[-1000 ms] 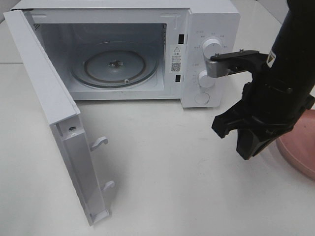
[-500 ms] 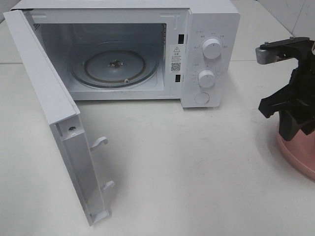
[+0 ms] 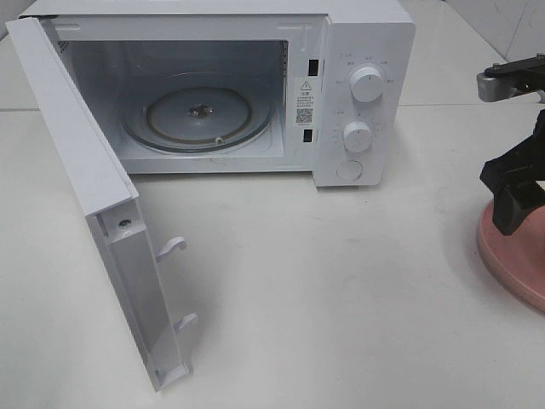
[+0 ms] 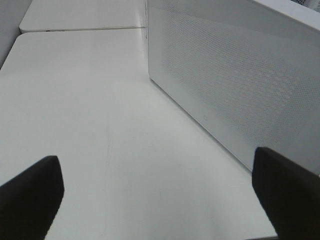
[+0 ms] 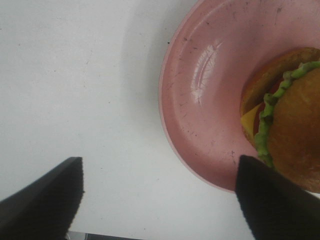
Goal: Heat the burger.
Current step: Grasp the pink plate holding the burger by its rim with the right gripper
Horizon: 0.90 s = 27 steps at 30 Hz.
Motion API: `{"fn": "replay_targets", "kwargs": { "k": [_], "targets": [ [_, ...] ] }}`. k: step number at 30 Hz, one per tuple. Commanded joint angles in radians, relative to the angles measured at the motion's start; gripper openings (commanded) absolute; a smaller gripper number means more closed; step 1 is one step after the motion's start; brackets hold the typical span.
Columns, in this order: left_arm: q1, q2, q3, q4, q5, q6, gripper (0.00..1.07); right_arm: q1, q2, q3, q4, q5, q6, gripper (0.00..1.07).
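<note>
The burger [image 5: 295, 115], with brown bun, green lettuce and yellow cheese, lies on a pink plate [image 5: 200, 100] in the right wrist view. My right gripper [image 5: 160, 210] hovers over the plate's edge, open, with nothing between its fingers and the burger off to one side. In the exterior high view the right gripper [image 3: 519, 200] hangs above the plate [image 3: 511, 260] at the far right, and the burger is hidden there. My left gripper [image 4: 155, 200] is open and empty beside the microwave's perforated open door [image 4: 235, 75].
The white microwave [image 3: 358, 51] stands at the back with its door [image 3: 77, 153] swung out toward the front left. Its glass turntable [image 3: 197, 111] is bare. Bare table lies between the microwave and the plate.
My right arm has swung right, away from the microwave's knobs, to above the pink plate, and its jaws have stayed open. The left gripper has not moved.
</note>
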Motion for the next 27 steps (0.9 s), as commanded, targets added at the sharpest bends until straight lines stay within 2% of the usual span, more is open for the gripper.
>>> {"fn": "replay_targets", "kwargs": {
  "k": [1,8,22,27],
  "targets": [
    [-0.005,-0.019,0.003,-0.001,-0.004,0.000,0.96,-0.011,-0.003,-0.004,-0.007,-0.013,-0.043,0.97],
    [-0.005,-0.019,0.003,-0.001,-0.004,0.000,0.96,-0.075,-0.003,-0.004,0.011,-0.020,-0.063,0.94],
    [-0.005,-0.019,0.003,-0.001,-0.004,0.000,0.96,-0.075,0.000,-0.004,0.035,-0.048,-0.066,0.92],
    [-0.005,-0.019,0.003,-0.001,-0.004,0.000,0.96,-0.075,0.059,-0.004,0.035,-0.061,-0.063,0.90]
  ]
}}
